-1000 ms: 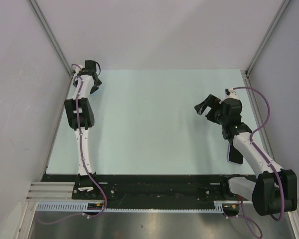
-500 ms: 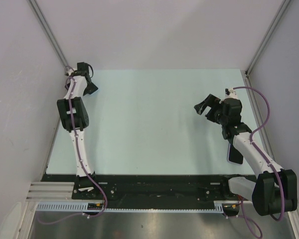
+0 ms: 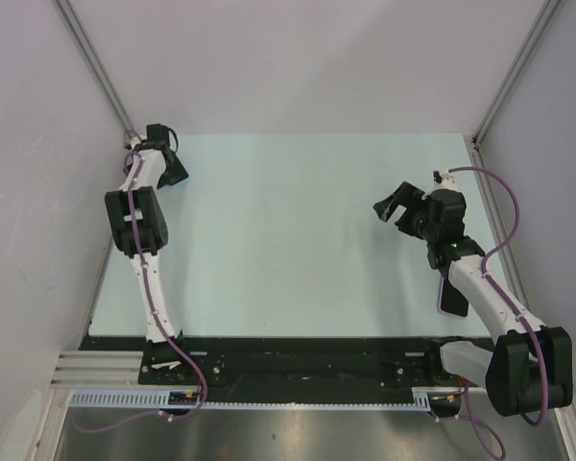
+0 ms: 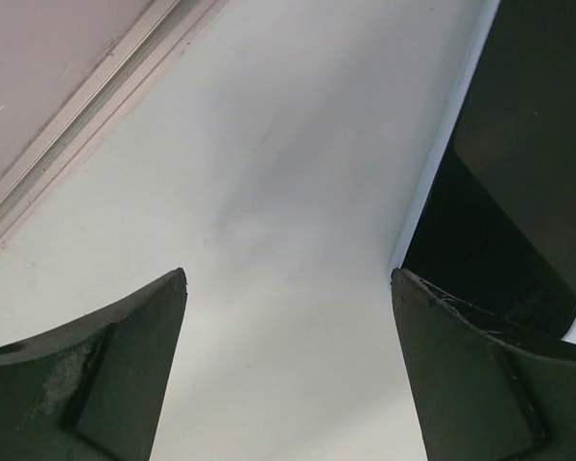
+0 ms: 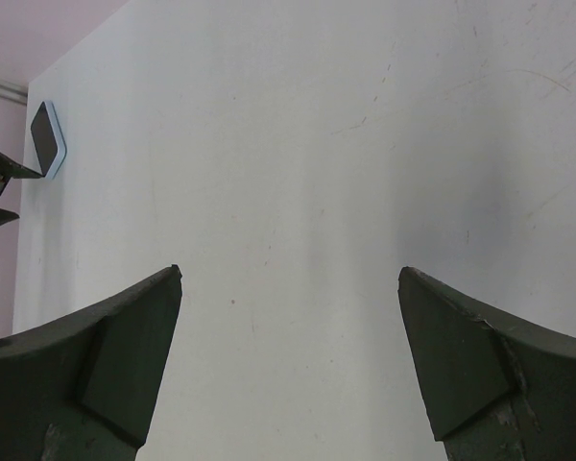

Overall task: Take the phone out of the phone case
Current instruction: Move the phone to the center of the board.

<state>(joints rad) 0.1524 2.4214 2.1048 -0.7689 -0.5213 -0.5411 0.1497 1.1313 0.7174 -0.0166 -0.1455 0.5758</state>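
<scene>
Left pincer [image 4: 288, 279] open beside phone [image 4: 518, 163]

Lab test cell, bare walls [image 3: 298, 58], aluminium framing [image 3: 94, 67]

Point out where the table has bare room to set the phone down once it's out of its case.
The wide middle of the table, between left tool and right tool, is bare, as is the far-right corner. The crowding is at the far-left corner, where the open left tool sits beside the cased phone.
</scene>
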